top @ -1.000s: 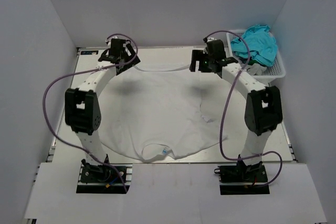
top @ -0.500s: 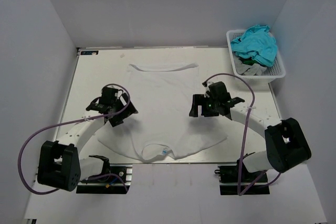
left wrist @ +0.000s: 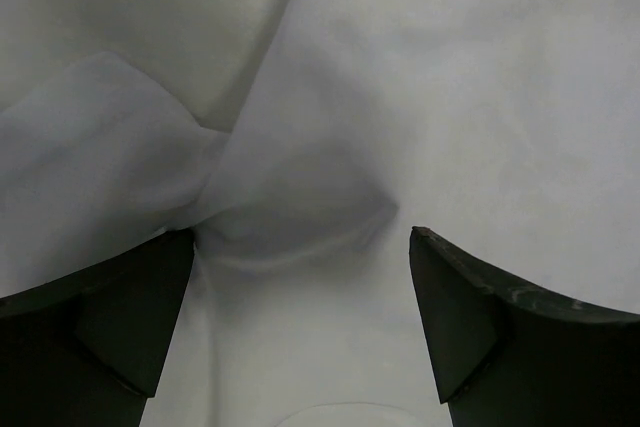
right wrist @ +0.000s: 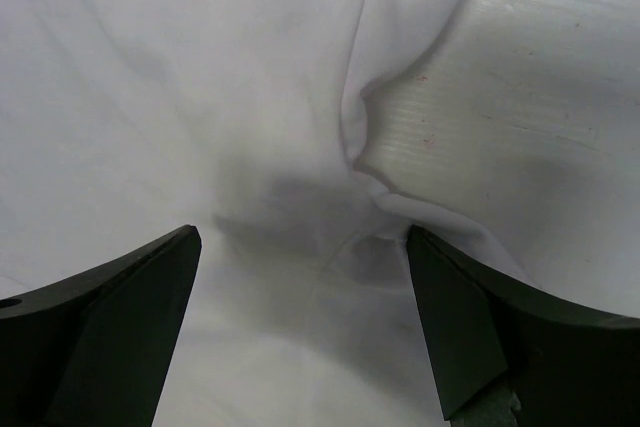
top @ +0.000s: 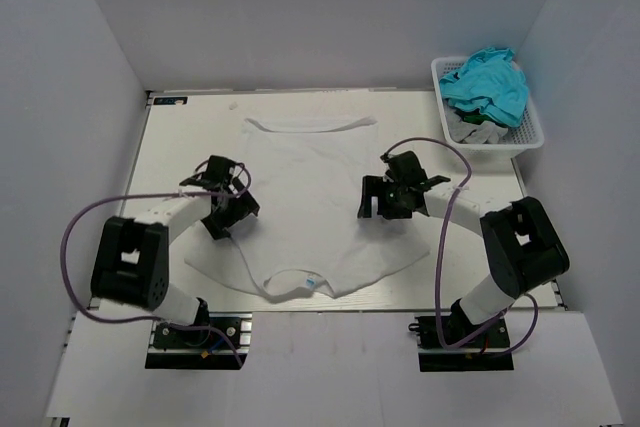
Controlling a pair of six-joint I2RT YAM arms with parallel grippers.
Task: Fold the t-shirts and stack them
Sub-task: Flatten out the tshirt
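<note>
Left claw (left wrist: 300,247) and right claw (right wrist: 305,242), both spread wide and empty, low over the white t-shirt (top: 305,182) on the desk (top: 170,147).
Left claw sits over a puckered fold near the shirt's left edge, right claw over a crease at its right edge beside bare desk; contact with the cloth not clear. Shirt lies flat mid-desk, neck and blue tag (top: 314,283) toward the arm bases, hem at the far side. Far right corner: white basket (top: 528,133) heaped with teal cloth (top: 488,82).
</note>
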